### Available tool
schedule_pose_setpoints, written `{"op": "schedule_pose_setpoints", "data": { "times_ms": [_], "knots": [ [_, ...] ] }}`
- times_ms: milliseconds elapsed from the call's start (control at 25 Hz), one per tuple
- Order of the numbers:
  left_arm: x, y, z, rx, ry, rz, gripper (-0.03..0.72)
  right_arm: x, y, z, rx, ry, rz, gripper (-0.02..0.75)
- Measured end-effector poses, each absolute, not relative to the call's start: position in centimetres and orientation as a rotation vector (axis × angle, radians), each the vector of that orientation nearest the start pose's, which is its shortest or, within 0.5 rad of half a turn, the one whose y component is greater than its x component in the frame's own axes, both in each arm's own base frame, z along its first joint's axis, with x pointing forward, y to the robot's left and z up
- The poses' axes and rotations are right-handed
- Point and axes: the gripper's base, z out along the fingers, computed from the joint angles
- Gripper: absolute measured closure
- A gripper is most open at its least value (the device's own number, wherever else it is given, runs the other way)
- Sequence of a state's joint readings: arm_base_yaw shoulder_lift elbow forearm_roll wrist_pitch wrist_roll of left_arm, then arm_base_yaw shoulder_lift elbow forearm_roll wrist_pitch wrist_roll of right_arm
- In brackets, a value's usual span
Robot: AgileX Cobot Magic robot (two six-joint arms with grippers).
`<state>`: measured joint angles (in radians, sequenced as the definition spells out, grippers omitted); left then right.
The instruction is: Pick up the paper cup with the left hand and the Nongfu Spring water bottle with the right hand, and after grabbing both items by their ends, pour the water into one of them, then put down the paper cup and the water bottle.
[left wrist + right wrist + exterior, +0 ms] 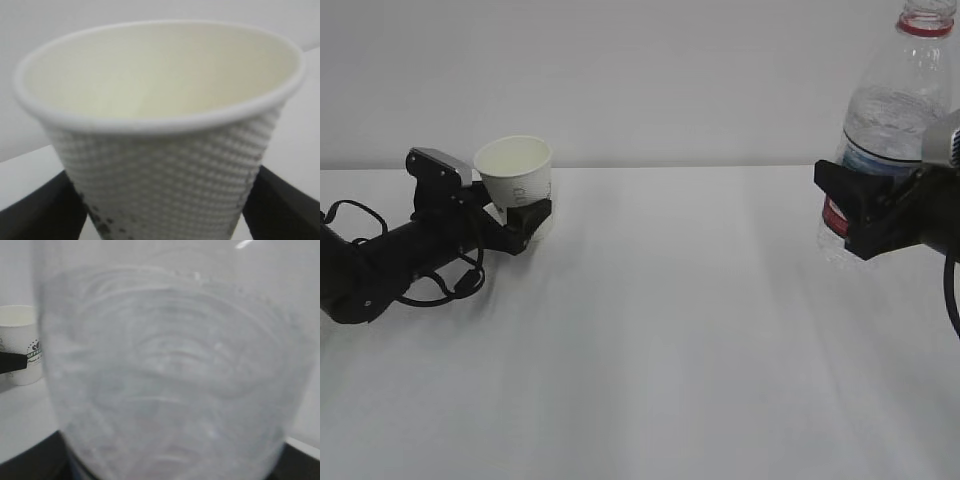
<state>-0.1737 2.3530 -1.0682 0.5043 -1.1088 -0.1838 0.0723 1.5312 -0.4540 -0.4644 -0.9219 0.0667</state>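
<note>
The paper cup, white with a cream inside, sits between the black fingers of my left gripper, which is open around its lower part; it leans slightly. In the left wrist view the dimpled cup fills the frame, and the left gripper stands open on both sides of it. I see no liquid inside it. At the right edge my right gripper is shut on the label band of the upright, capless Nongfu Spring water bottle. The bottle with its water blocks the right wrist view, which also shows the cup far left.
A white table runs under both arms, with a plain pale wall behind it. The left arm's black cables lie on the tabletop at the left. Nothing else stands between cup and bottle.
</note>
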Motion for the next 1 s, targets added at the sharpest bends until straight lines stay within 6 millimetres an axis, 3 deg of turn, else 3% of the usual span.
{"op": "schedule_pose_setpoints", "data": {
  "times_ms": [320, 640, 1000],
  "knots": [
    [41.0, -11.4, 4.8, 0.528, 1.653, -0.472, 0.010, 26.5, 5.2, 19.9, -0.518, 1.606, 0.193, 0.278],
    [41.0, -11.4, 4.9, 0.530, 1.652, -0.473, 0.126, 26.5, 5.2, 19.9, -0.518, 1.606, 0.193, 0.278],
    [40.9, -11.7, 5.3, 0.571, 1.637, -0.484, 0.135, 26.5, 5.2, 19.9, -0.518, 1.606, 0.193, 0.278]
  ]
}}
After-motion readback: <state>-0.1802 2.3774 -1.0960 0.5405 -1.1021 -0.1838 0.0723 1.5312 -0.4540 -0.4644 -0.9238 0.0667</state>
